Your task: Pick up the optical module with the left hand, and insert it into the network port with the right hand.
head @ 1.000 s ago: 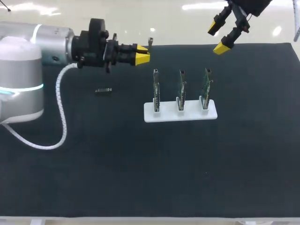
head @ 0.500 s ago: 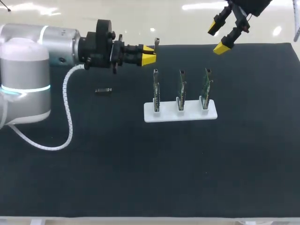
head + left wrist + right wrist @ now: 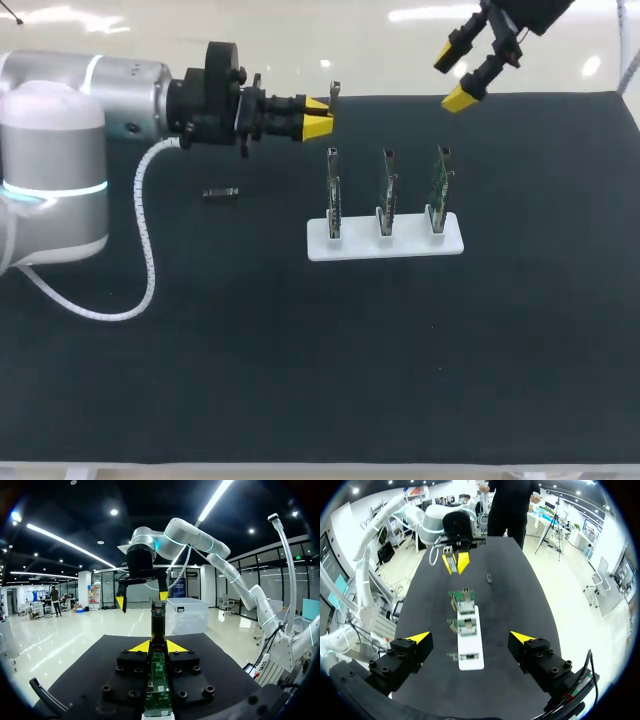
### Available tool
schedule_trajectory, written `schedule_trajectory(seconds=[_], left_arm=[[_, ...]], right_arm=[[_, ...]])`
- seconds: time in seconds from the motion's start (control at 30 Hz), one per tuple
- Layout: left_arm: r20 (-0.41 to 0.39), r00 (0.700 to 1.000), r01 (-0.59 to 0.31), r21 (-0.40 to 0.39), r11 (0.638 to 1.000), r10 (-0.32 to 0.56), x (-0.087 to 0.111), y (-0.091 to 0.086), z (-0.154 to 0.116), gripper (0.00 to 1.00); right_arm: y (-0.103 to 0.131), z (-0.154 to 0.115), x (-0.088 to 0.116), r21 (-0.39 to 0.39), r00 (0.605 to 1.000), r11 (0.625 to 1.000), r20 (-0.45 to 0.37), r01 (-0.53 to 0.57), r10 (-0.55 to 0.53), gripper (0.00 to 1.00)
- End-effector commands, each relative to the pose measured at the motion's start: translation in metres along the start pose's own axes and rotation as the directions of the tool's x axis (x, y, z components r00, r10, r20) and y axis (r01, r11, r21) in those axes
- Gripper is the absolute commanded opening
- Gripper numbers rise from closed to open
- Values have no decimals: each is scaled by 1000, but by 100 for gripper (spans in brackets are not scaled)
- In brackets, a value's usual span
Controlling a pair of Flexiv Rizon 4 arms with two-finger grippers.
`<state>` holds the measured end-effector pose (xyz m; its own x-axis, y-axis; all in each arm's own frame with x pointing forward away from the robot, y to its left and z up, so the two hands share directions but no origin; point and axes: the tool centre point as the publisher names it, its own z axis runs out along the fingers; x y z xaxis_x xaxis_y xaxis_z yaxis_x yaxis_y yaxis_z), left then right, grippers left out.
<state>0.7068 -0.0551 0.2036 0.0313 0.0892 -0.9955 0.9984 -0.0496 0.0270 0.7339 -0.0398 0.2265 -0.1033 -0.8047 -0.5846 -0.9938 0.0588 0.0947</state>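
Observation:
My left gripper (image 3: 320, 115) hangs above the table's back left, shut on a slim dark optical module (image 3: 333, 93). In the left wrist view the module (image 3: 158, 622) pokes out ahead between the yellow tips of that gripper (image 3: 158, 646). A white stand (image 3: 450, 240) carries three upright green port boards (image 3: 333, 190), just right of the left gripper and lower. My right gripper (image 3: 462, 72) hovers open over the back edge, empty. From the right wrist its fingers (image 3: 470, 639) straddle the stand (image 3: 470, 657), with the left gripper (image 3: 456, 562) beyond the boards (image 3: 465, 600).
A second small module (image 3: 220, 193) lies loose on the black mat (image 3: 300, 360) left of the stand, also the small module (image 3: 490, 578) seen from the right wrist. A white cable (image 3: 140, 250) loops from my left arm onto the mat.
My left arm carried the module to the right, then held still. The right gripper shifted a little left.

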Motion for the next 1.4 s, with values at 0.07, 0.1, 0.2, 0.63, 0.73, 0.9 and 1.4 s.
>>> schedule_trajectory(seconds=[0.07,0.1,0.2,0.63,0.73,0.9,1.4], left_arm=[[2,1000,-2,-5,1000,2,1,-1,0,0],[2,1000,-2,-5,1000,2,1,-1,0,0],[2,1000,-2,-5,1000,2,1,-1,0,0],[2,1000,-2,-5,1000,2,1,-1,0,0],[2,1000,-2,-5,1000,2,1,-1,0,0],[2,1000,-2,-5,1000,2,1,-1,0,0],[2,1000,-2,-5,1000,2,1,-1,0,0]], right_arm=[[7,9,-9,33,998,999,48,-34,33,100],[9,10,-13,33,998,999,55,-41,39,100],[13,11,-29,61,998,997,37,-55,53,100],[33,25,-81,100,994,989,38,-108,105,100],[34,30,-88,107,992,987,49,-122,117,100],[35,38,-97,108,991,986,58,-126,120,100],[35,50,-113,78,994,992,51,-97,93,99]])
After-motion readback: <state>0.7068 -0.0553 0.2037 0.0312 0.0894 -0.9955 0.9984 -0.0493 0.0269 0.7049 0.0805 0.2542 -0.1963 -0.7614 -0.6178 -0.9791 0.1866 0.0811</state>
